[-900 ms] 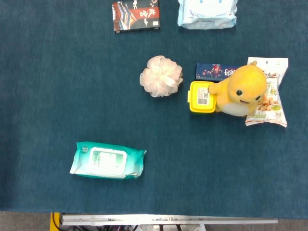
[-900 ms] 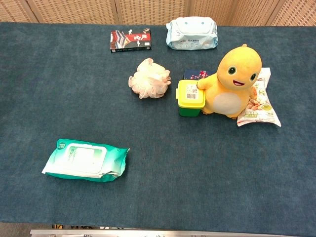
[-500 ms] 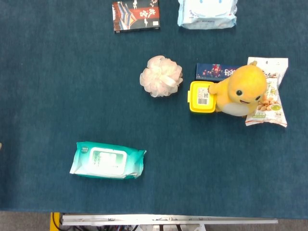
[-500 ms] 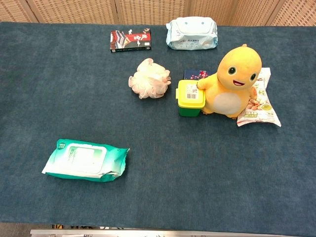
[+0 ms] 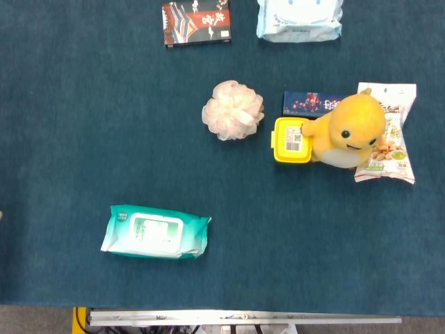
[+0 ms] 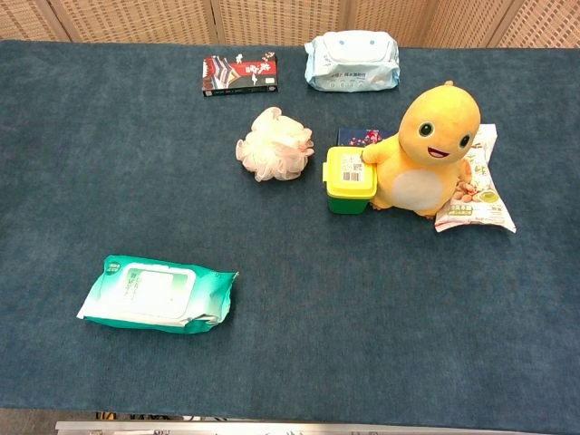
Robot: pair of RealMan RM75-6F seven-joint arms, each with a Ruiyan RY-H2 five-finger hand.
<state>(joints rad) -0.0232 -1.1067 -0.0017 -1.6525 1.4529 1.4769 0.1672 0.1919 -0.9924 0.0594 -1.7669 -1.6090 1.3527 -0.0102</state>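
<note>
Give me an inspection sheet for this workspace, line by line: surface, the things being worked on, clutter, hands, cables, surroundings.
Surface: dark blue cloth table, flat.
Job's things: green wipes pack lies flat near the front left, apart from everything else, nearest the left edge.
Clutter: pink bath pouf mid-table; yellow-lidded box touched by the yellow plush toy; snack bag partly under the toy; dark blue box behind it; red and black box and pale blue wipes pack at the far edge.
Hands: neither plainly seen.
Cables: nothing seen.
Surroundings: woven screen panels behind the table; metal rail at the front edge.
</note>
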